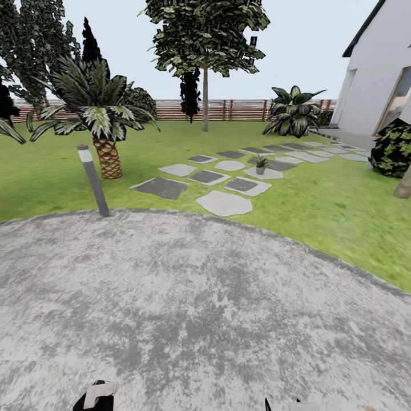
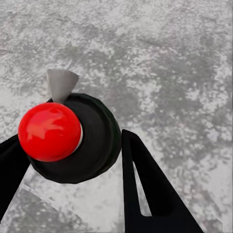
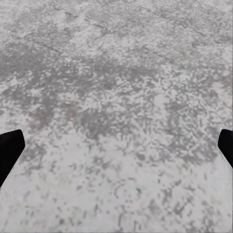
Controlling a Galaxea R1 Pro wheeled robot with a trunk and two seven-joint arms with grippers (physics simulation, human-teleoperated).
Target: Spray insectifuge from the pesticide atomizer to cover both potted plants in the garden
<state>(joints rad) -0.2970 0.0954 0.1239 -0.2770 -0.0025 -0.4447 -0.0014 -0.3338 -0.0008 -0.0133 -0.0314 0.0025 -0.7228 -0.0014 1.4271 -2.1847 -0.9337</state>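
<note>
- Head view: robot stands on the round grey paved patio [image 1: 205,308]; lawn [image 1: 319,205], stepping stones [image 1: 224,203] and slatted wooden fence [image 1: 171,109] lie beyond.
- One potted plant [image 1: 261,164], a small spiky green rosette in a grey pot, sits on the stepping stones, well apart from the robot.
- Grey bollard light [image 1: 93,180] stands at the patio edge, near a palm [image 1: 98,114].
- Left pincer [image 2: 73,160]: dark fingers [image 2: 145,189] closed around the pesticide atomizer [image 2: 77,141]; seen end-on, it shows a dark round body, a red cap and a small grey nozzle, held over the paving.
- Right pincer [image 3: 116,145]: fingertips [image 3: 9,145] spread wide at the frame edges, nothing between them, grey paving below.
</note>
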